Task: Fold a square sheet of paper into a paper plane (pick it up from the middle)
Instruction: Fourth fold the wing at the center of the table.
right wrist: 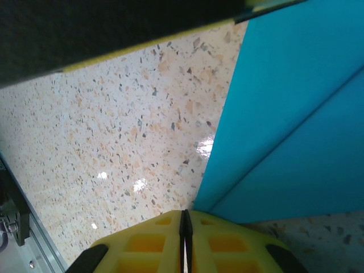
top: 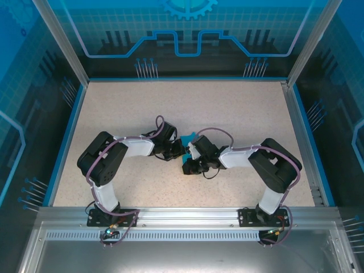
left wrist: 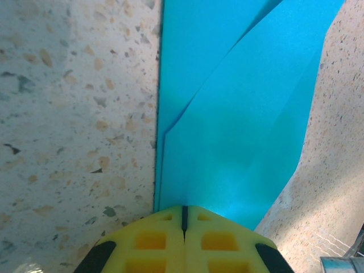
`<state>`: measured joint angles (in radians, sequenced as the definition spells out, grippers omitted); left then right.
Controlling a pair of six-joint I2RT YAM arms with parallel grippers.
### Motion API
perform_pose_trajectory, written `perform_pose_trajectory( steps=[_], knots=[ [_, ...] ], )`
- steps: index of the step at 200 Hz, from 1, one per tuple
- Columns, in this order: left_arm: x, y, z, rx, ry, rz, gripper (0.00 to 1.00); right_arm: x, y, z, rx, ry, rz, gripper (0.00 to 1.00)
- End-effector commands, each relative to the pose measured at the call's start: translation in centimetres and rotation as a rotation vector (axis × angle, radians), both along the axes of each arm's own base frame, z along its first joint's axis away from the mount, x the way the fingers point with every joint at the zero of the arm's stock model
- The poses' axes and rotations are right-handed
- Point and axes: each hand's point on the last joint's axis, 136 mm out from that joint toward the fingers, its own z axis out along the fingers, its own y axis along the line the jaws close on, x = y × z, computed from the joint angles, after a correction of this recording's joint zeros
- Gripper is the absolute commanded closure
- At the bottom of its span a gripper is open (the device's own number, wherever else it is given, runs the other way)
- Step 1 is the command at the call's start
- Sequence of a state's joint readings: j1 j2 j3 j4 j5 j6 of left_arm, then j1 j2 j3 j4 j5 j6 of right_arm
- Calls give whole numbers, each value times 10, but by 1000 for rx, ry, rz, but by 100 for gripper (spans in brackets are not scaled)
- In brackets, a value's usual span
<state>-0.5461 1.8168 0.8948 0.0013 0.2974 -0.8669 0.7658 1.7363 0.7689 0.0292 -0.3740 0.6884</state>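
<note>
Progress is partial: your teal paper sheet (left wrist: 239,114) carries diagonal folds but no dart yet, left tool (left wrist: 183,213) and right tool (right wrist: 185,219) both pressed together at its edge.

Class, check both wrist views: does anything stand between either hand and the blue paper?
Nothing visible does. The folded blue paper lies on the speckled table and reaches right up to the closed fingertips of the left hand and the right hand.
</note>
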Motion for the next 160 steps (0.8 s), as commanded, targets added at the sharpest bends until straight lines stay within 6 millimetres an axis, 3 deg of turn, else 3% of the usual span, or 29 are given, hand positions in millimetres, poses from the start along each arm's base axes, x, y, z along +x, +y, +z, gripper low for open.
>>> perform_pose_trajectory(
  steps=[1,19,40,65,121,160],
  knots=[
    [-33,25,-36,116,153,26,100,-4,-12,10,-21,2,-36,88],
    [-32,24,-35,111,150,25,100,16,-13,35,39,-62,-100,88],
    [-31,21,-34,102,144,16,100,33,-17,42,55,-92,-146,88],
    [-30,20,-33,98,139,13,100,43,-13,39,60,-82,-145,88],
    [-27,14,-25,72,124,1,100,48,2,22,79,-34,-119,90],
    [-23,9,-15,48,105,-10,100,48,1,4,47,0,-131,90]
  ],
)
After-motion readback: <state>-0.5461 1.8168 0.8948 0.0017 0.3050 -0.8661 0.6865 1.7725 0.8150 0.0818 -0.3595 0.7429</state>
